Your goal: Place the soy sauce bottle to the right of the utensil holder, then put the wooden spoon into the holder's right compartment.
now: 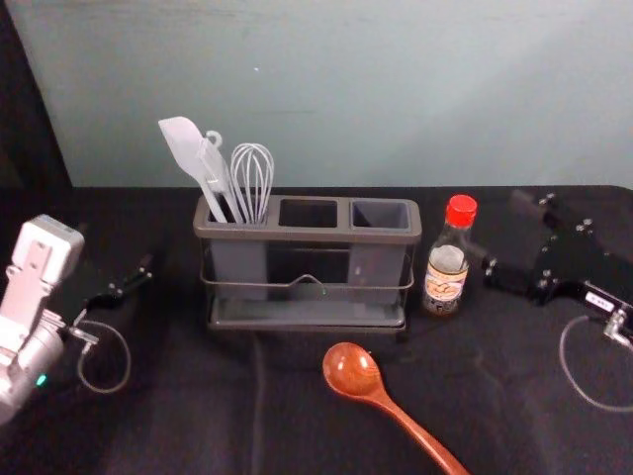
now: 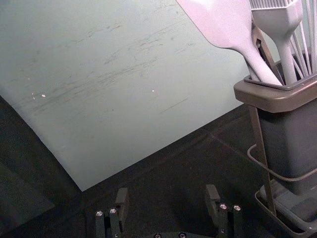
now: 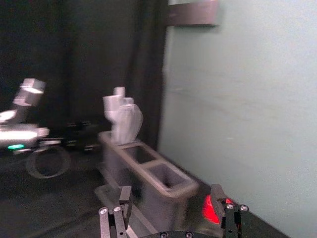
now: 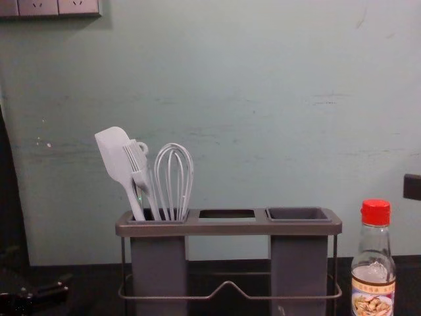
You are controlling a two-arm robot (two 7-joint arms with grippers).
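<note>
First, we list one soy sauce bottle (image 1: 447,277), upright on the dark cloth (image 1: 178,396), red cap (image 1: 461,210) on, near the right end of the utensil holder (image 1: 307,236) with a narrow gap between. Second, one right gripper (image 3: 171,194), at the bottle's outer side, its two fingers spread and nothing gripped; both of them are clear of the glass. Third, one wooden spoon (image 1: 351,370), flat on the cloth in front of the holder, bowl towards it, handle slanting out to the near right. Fourth, the holder's right compartment (image 1: 381,215), the spoon's destination. Fifth, in the left compartment (image 1: 240,263), one spatula (image 1: 183,143), one brush (image 4: 139,168) and one whisk (image 1: 252,168). Sixth, one left gripper (image 2: 167,193), parked beyond the holder's left end, unclenched and holding nothing. As to the step in hand, we judge the bottle's placing to be met as it stands, and the spoon's turn to be due. The next move, we reckon, calls for bringing the spread fingers across to the spoon, then coming down over the spoon's handle, closing on it and raising it enough to clear the holder's rim.
</note>
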